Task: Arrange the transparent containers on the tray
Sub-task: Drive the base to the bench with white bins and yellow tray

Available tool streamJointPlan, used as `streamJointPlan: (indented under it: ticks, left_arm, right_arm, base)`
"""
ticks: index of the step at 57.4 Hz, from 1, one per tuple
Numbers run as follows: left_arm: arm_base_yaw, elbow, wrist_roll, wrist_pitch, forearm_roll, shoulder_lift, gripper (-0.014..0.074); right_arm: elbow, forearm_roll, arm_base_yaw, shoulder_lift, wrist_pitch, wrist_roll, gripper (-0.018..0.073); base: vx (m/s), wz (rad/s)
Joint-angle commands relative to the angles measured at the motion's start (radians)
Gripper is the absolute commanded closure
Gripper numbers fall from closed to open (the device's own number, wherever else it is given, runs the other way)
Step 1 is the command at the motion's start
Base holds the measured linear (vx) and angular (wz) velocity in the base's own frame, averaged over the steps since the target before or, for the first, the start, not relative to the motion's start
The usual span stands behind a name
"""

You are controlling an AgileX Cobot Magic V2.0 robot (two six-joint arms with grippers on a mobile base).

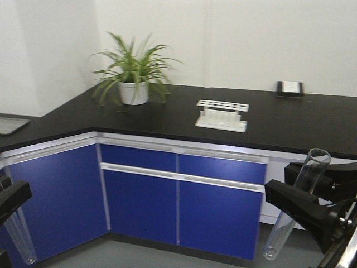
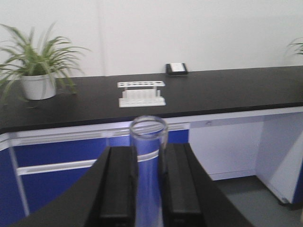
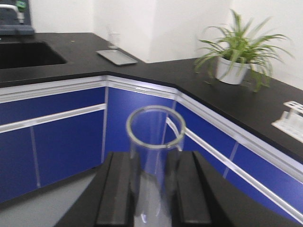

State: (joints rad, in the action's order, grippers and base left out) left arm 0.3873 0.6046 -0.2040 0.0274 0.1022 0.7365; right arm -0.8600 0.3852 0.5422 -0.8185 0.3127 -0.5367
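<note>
Each gripper holds one clear glass test tube in front of the blue cabinets. My right gripper (image 1: 299,187) is shut on a test tube (image 1: 284,231) that slants with its flared rim up and its round bottom down. In the right wrist view the gripper (image 3: 155,158) clamps that tube (image 3: 155,137) between black fingers. My left gripper (image 1: 11,204), at the lower left edge, is shut on a second test tube (image 1: 19,240) that hangs below it. The left wrist view shows this gripper (image 2: 149,153) pinching the tube (image 2: 149,139). No yellow tray is in view.
A black L-shaped counter (image 1: 290,125) runs above blue cabinets (image 1: 139,201). On it stand a white rack (image 1: 222,114), a potted plant (image 1: 134,75) and a small black device (image 1: 289,88). A flat grey rectangular plate (image 3: 117,56) and a sink (image 3: 26,53) lie along the left stretch.
</note>
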Motion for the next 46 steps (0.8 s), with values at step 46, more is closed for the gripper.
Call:
streamJointPlan:
  ticks: [46]
  left_arm:
    - [0.005, 0.037, -0.003, 0.084, -0.006, -0.005, 0.0486]
  right_arm:
    - [-0.034, 0.006, -0.002, 0.008, -0.077, -0.005, 0.0568]
  base:
    - [-0.08, 0.65]
